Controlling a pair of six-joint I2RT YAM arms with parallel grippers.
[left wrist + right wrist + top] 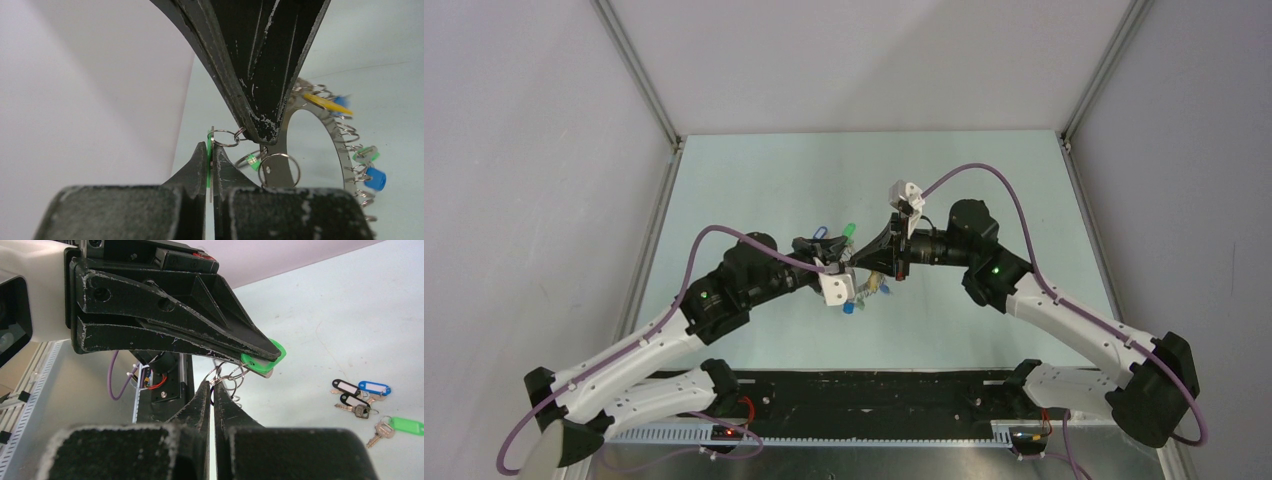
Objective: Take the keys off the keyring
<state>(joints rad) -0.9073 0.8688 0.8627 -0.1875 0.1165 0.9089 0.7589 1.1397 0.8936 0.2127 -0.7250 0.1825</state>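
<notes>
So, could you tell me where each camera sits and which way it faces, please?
Top external: high behind the arms, looking down on the table; both show, left gripper and right gripper close together.
Left wrist: on the left arm, facing along its shut fingers toward the right gripper's tip and the keyring.
Right wrist: on the right arm, facing the left gripper across its own fingers; loose keys beyond.
Shared: both wrist views show the pinched green-tagged key.

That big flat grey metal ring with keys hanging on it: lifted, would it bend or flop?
The flat grey metal ring looks rigid, so it probably keeps its shape. The tagged keys hang on loose little wire loops, so they would likely swing. Its smooth metal may slip in a grip.
</notes>
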